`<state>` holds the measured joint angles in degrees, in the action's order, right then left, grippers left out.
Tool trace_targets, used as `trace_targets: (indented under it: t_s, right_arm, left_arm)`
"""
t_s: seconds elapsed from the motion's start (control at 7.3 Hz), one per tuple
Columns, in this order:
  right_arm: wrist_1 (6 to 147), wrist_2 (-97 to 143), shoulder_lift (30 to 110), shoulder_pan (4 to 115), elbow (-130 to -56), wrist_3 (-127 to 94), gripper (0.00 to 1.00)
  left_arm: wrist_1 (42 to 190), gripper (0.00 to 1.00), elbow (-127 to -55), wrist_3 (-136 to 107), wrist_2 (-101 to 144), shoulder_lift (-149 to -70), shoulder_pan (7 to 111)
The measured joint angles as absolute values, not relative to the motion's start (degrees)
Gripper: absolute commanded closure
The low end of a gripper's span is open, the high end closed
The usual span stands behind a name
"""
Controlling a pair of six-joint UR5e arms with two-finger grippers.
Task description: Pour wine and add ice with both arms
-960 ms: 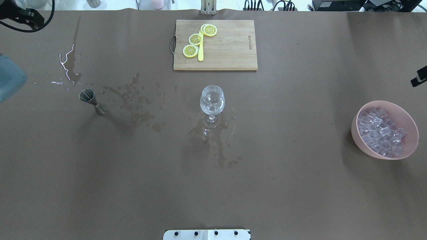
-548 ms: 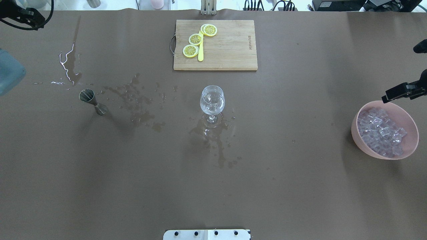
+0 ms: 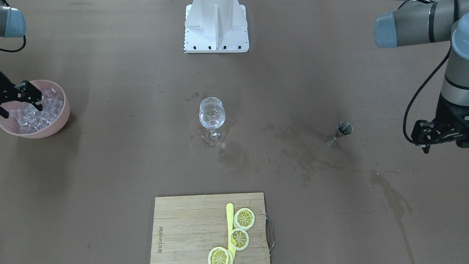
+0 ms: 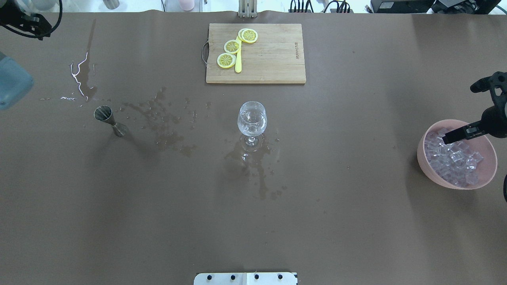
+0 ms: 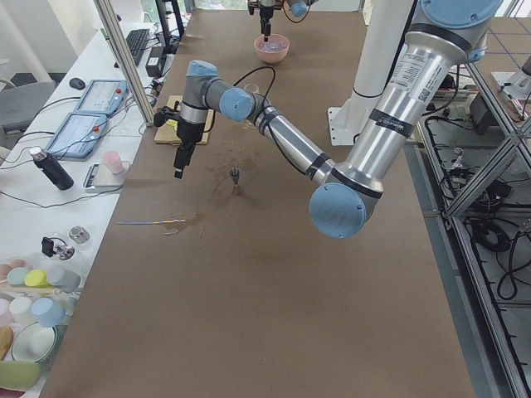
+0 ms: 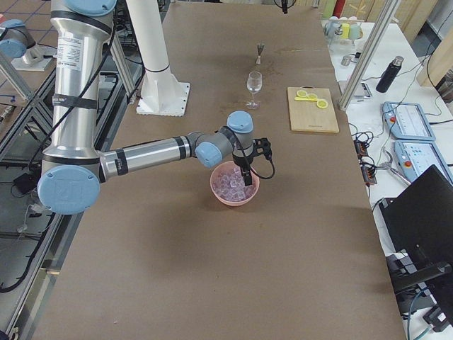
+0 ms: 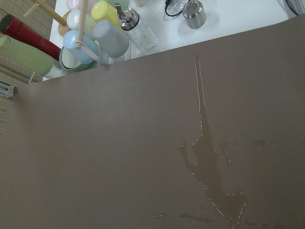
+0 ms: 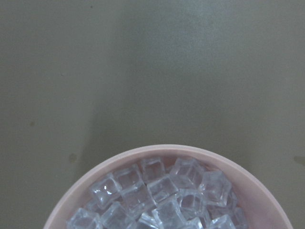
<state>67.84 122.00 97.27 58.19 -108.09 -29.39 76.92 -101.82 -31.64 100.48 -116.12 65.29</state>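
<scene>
- Brown table [image 4: 356, 221], splashed near the glass [image 4: 252, 118]
- Right gripper [image 3: 21, 111] hangs, jaws apart; ice [image 8: 162, 191] heaped in the bowl [image 4: 423, 158] directly beneath
- I'd lower straight, pinch one top cube, clear of the rim

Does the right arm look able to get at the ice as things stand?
Probably yes. The right hand hangs over the far part of the open bowl, with the ice heaped beneath it and nothing between them. A short drop should reach it.
</scene>
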Motion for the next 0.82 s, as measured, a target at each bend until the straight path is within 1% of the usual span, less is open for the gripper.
trace_targets:
  t_s: [0.14, 0.41, 0.55, 0.69, 0.82]
  right_arm:
    - [67.8, 121.1, 97.6, 57.0, -108.0, -29.4, 0.02]
    - [68.0, 120.6, 98.1, 55.1, -107.8, -29.3, 0.17]
    - [68.1, 120.2, 98.4, 54.5, -107.8, -29.2, 0.21]
    - [68.2, 119.5, 98.7, 53.9, -107.8, -29.1, 0.29]
    - [68.2, 118.7, 99.0, 53.5, -107.8, -29.0, 0.41]
  left_arm:
    - [76.9, 0.02, -101.6, -31.6, 100.5, -116.1, 65.3]
    - [76.8, 0.02, -101.4, -31.6, 100.5, -116.1, 65.3]
    - [76.8, 0.02, -101.4, -31.7, 100.5, -116.2, 65.3]
    - [76.8, 0.02, -101.4, -31.7, 100.6, -116.3, 65.5]
    - [76.7, 0.02, -101.4, -31.7, 100.6, -116.4, 65.6]
